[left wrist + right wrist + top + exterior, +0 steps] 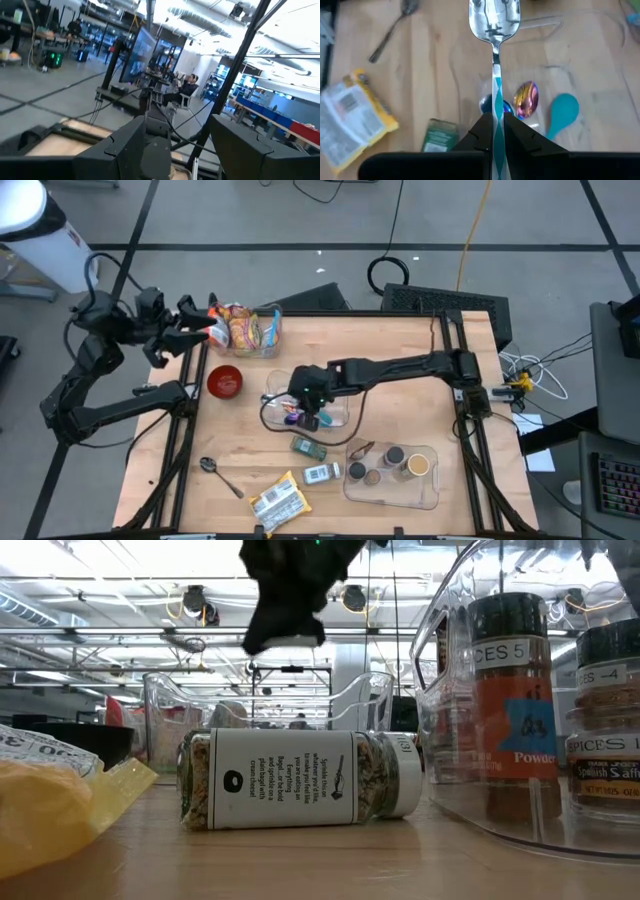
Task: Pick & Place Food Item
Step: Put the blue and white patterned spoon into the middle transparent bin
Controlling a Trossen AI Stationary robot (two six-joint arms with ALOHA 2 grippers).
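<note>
The right gripper (494, 131) is clamped on a teal-handled spoon (494, 30), held bowl-forward above the clear tray (345, 412) at the table's middle. Below it in that tray lie an iridescent spoon (526, 99) and a teal one (562, 111), which suggests the tray is where cutlery is kept. The grip sits low on the handle, likely to keep the bowl clear of the tray wall.

The left gripper (193, 332) hangs just beside the snack bin (246, 329) at the tray's far left, outside the table frame; it holds nothing.

Food items lie on the near side of the tray: a green jar (308, 447), a second jar (321, 473) and a yellow packet (277, 500). A red bowl (224, 380) sits left of the tray, perhaps the drop point.
</note>
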